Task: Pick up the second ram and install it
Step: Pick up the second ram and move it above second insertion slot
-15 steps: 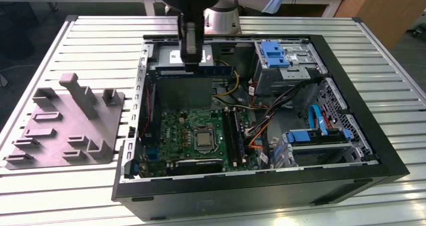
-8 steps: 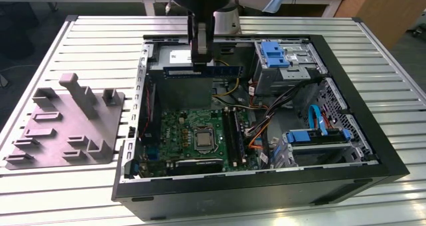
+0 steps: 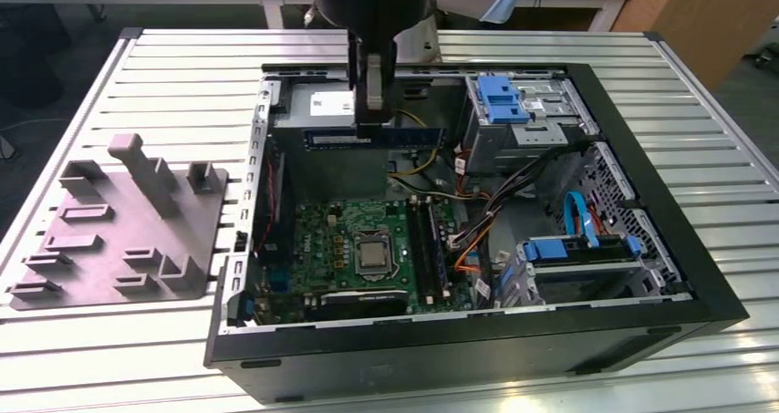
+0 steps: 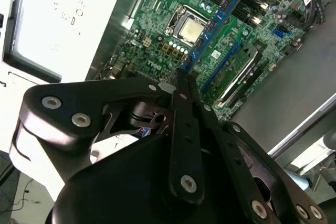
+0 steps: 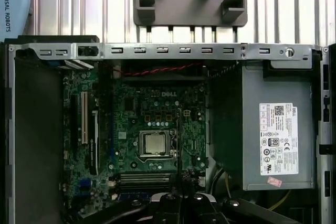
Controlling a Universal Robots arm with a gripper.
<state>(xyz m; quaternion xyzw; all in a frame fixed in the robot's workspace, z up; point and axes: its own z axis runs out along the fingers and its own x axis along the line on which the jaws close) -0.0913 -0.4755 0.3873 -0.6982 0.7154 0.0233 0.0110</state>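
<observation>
The grey fixture (image 3: 122,231) by the table's (image 3: 681,76) left edge holds no stick. The gripper (image 3: 371,121), closed on the second ram (image 3: 414,138), hangs over the middle of the computer case. Pickup is done; the ram is not yet seated in the motherboard slots (image 3: 422,240).

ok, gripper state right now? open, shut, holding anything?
gripper: shut on the memory stick, holding it near its middle in the air over the open computer case.
</observation>
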